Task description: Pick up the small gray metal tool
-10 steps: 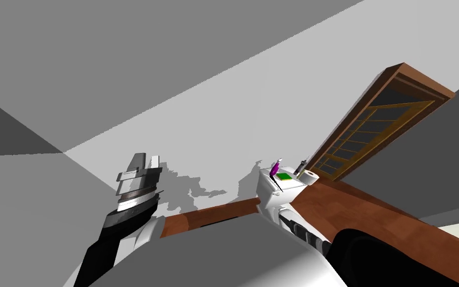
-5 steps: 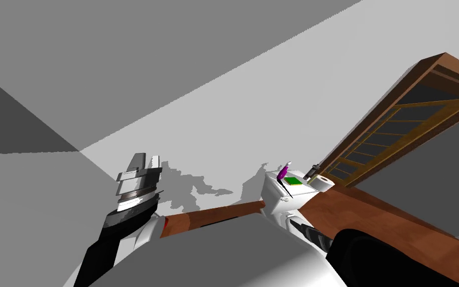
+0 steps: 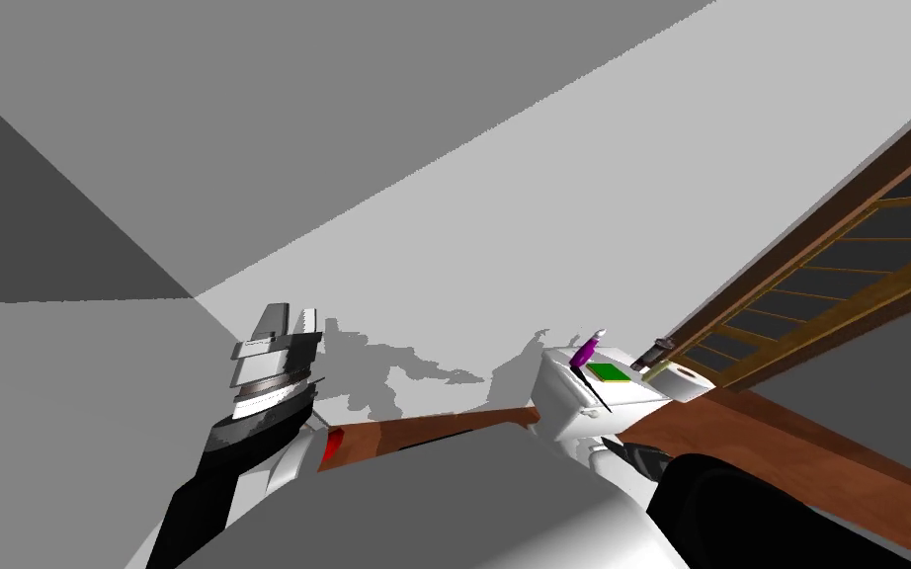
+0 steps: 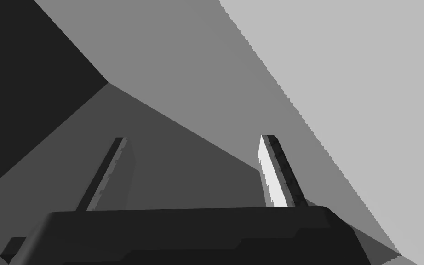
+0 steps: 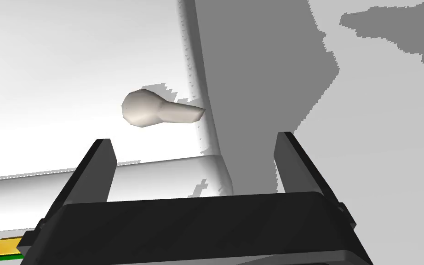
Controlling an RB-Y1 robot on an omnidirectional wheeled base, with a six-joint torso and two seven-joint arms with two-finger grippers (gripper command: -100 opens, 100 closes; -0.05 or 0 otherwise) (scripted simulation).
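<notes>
One small dark-grey implement (image 3: 659, 348) is the target. It lies at the far end of the white tank (image 3: 557, 405) top, just beside a white roll (image 3: 683, 380), w/ a wooden frame (image 3: 839, 247) behind. It's tiny in the head view, so its shape is a guess: prob. a short shaft w/ a thicker end.

Judgement: stiff, light for its size, and smooth enough to slip or roll. It's thin, so pinch across the shaft's middle, fingers square to its length, w/o nudging the roll. Also on the tank top are a green pad (image 3: 607, 372), a purple item (image 3: 585, 349) & a thin black rod (image 3: 594, 393), all crowding the approach.

Right tool (image 5: 194, 138): fingers spread wide, nothing b/w them, touching nothing. It sits low by the tank's side wall, facing a pale lever (image 5: 158, 109) there. It's not yet over the implement and needs to come up & over the top.

Left tool (image 3: 286, 318): raised well apart from the tank, fingers spread, empty.
</notes>
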